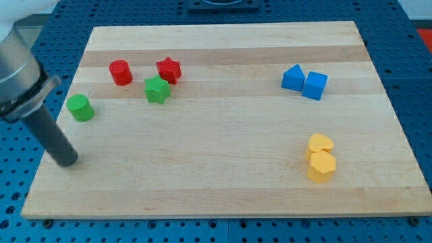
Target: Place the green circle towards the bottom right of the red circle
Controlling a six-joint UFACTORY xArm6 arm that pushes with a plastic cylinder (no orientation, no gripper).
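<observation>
My tip [67, 160], a bare rod with no jaws to open or close, sits below-left of the green circle [80, 107]. That circle lies lower-left of the red circle [121, 72]. I should swing round its left side and push rightward, passing below the green star [156, 89].

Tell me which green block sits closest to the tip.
The green circle, above and right of my tip; the green star lies farther right, beside the red star.

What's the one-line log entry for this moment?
tip below-left of green circle, apart | green circle left-below red circle | not placed
</observation>
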